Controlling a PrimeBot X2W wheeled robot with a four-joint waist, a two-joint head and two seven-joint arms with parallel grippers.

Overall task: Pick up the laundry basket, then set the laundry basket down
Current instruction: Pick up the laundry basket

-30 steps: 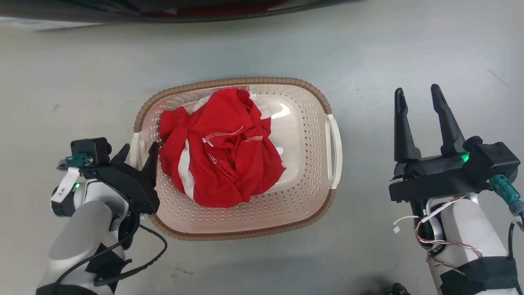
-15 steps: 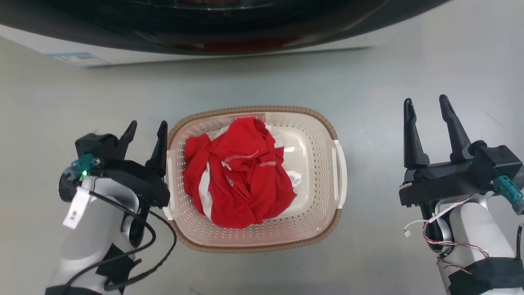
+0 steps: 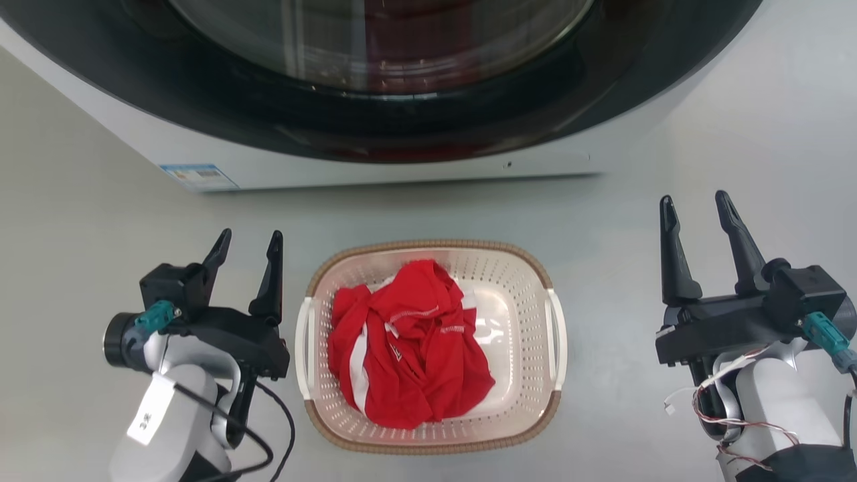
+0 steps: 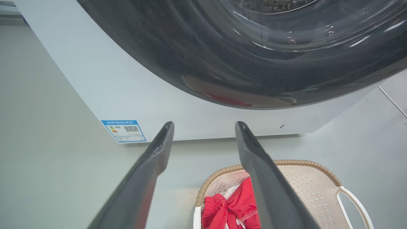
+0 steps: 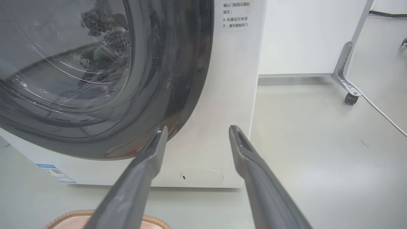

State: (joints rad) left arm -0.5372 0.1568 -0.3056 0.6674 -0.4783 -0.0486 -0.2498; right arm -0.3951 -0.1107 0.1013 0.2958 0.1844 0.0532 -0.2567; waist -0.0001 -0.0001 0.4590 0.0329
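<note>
The laundry basket point(image 3: 519, 321) sits on the grey floor point(image 3: 602, 428), right in front of the washing machine point(image 3: 402, 171). Crumpled red and white clothes point(image 3: 408, 348) lie inside it. The left claw point(image 3: 251, 234) is near the basket's left side, spread open and not touching it. The right claw point(image 3: 694, 197) is farther off, spread open too.

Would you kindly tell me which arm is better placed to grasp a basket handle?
Left: the left gripper, open, sits close beside a handle of the laundry basket; the right gripper stands farther off.
</note>
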